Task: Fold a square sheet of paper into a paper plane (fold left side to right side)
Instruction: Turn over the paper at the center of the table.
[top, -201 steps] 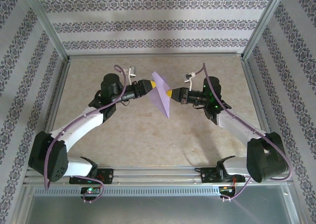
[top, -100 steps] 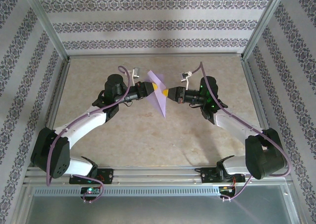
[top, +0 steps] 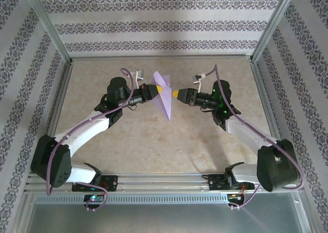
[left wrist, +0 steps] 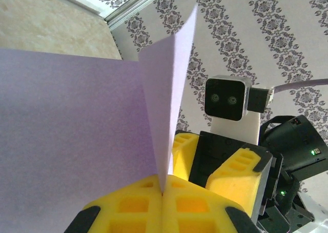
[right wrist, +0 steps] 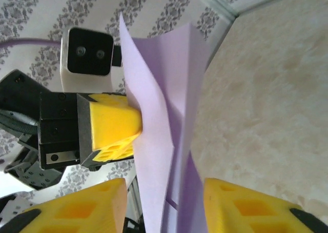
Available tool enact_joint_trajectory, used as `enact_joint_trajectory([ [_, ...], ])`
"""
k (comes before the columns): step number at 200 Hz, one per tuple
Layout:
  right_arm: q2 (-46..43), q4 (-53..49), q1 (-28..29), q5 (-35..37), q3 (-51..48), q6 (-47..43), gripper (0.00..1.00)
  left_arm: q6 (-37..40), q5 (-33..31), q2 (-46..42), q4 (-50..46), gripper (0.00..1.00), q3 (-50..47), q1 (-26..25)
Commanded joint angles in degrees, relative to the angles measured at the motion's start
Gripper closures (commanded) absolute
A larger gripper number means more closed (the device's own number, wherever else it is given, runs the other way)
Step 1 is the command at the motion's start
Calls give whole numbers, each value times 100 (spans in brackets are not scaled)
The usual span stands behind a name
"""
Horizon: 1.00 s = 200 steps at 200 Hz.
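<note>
Holding the work in the air, the left gripper (top: 158,91) is pinched tight on the square sheet of paper (top: 164,98), its yellow fingers pressed together on a folded edge. The lavender sheet hangs between the two arms, above the tabletop (top: 128,140), closer to its far edge than its near one and about midway between its left and right edges. It is not flat: it shows a long crease and two layers splaying apart, and it tapers to a point toward the near edge. To its right, the right gripper (top: 176,94) has its jaws apart, and the paper's edge is just beyond its fingertips. Early folds look done, but no slim dart is formed yet and more creases remain.
</note>
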Motion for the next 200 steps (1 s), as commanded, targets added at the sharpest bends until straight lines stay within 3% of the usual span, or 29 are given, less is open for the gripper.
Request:
enact_joint_trajectory([
  [1,-325,-177,-149,229,-334,-33,43,98,-56,-155,283,96,30,-57],
  [52,-673,-206,149,224,-718,65,19,41,-34,-118,416,96,54,-70],
  [98,-356,-32,583,241,-532,101,16,-11,-34,-76,485,96,46,-101],
  [119,-116,131,764,245,-350,151,19,-51,-34,-59,550,96,45,-128],
  [200,139,127,680,174,160,88,54,-128,-25,31,662,96,34,-182],
])
